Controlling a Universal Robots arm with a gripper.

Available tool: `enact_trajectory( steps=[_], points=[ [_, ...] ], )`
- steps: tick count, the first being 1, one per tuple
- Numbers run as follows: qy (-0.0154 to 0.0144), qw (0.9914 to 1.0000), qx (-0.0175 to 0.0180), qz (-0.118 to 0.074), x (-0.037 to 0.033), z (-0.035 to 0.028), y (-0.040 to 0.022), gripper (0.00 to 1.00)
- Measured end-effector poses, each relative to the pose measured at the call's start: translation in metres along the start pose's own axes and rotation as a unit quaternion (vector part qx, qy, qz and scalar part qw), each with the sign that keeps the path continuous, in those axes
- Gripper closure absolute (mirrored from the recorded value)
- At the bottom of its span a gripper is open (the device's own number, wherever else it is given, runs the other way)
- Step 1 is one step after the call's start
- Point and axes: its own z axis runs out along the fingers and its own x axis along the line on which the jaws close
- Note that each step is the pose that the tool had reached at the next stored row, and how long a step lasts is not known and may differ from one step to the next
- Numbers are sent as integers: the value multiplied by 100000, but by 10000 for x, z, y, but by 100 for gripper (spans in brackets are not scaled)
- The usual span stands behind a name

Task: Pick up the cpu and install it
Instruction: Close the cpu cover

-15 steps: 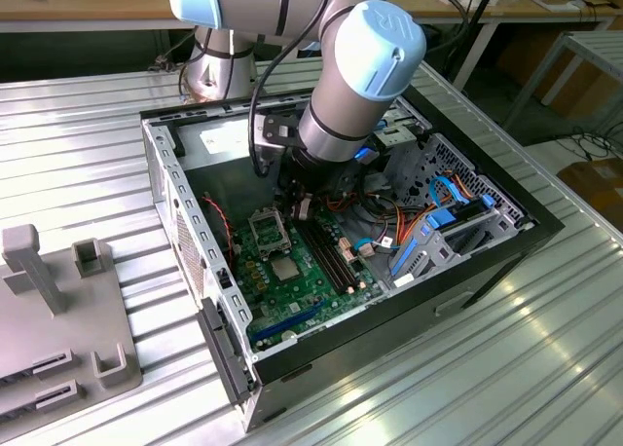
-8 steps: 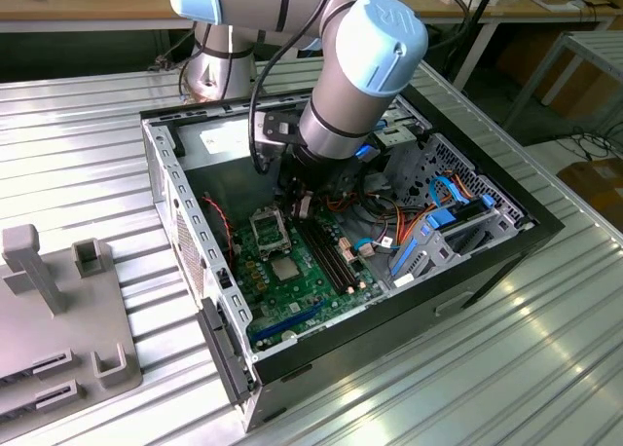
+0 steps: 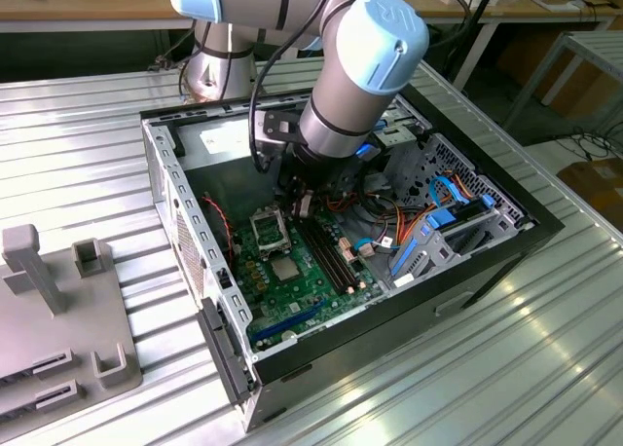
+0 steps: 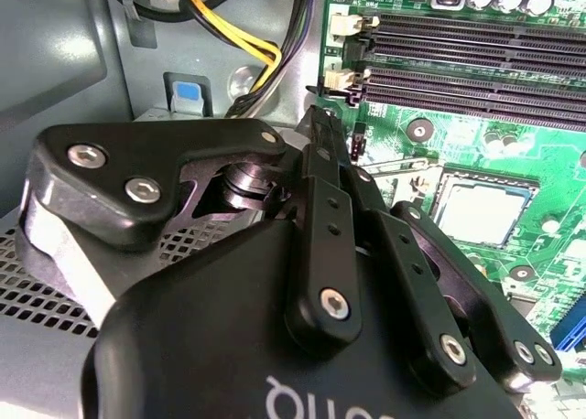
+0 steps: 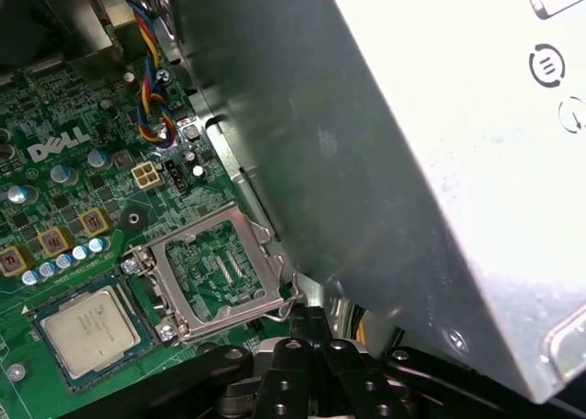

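Exterior view: the arm reaches down into an open computer case lying on a ribbed metal tabletop, its pincer low over the motherboard, just beyond the socket area. The cpu, a small silver-grey square, lies flat in the socket; the hollow metal socket frame stands swung open on the far side of it. In the first wrist view the cpu sits level inside the black socket surround, with the open frame hinged back beside it and touching nothing on the chip. In the second wrist view the cpu again lies seated, apart from the pincer, whose fingers meet at their tips and carry nothing. Judged from this, the pick and the placing appear done: the chip is in its seat and released. What is left, as far as can be seen, is the frame, not yet folded down over the chip.
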Motion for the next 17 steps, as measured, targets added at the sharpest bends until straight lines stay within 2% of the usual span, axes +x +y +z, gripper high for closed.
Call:
enact_trajectory(
  steps=[6,17],
  points=[
    [350,99999,173,14,-5,-26,3,89],
    [641,99997,316,23,-10,-56,7,89]
  ],
)
